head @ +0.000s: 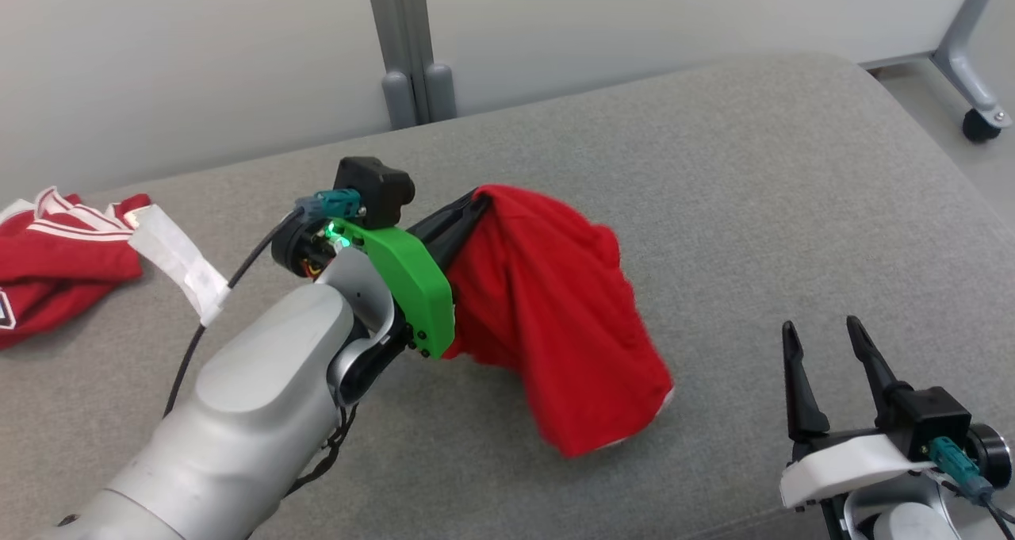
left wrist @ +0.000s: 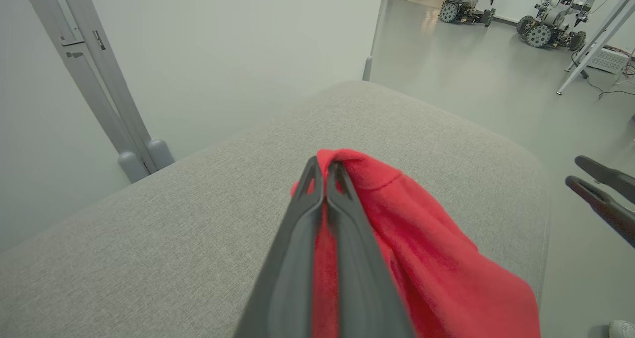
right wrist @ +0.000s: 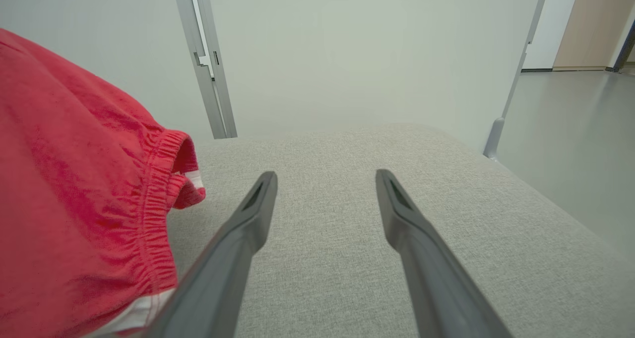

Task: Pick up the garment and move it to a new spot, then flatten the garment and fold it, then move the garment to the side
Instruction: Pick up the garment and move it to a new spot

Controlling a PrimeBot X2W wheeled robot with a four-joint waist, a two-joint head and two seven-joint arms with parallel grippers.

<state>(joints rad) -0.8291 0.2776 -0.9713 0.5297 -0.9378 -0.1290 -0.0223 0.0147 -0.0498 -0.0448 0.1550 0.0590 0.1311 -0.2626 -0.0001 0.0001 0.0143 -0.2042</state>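
A red garment hangs in a bunched drape from my left gripper, which is shut on its top edge above the middle of the grey cushion. Its lower hem reaches down to the cushion surface. Looking along the left wrist, the closed fingers pinch the red garment at their tips. My right gripper stands open at the lower right with nothing between its fingers. From the right wrist, the open right gripper points over bare cushion, and the garment, with its elastic waistband and white trim, hangs just to the left.
Another red garment with white stripes and a white label lies at the cushion's left edge. The grey cushion ends at a white wall behind. A wheeled frame leg stands at the far right. Other robots are parked across the floor.
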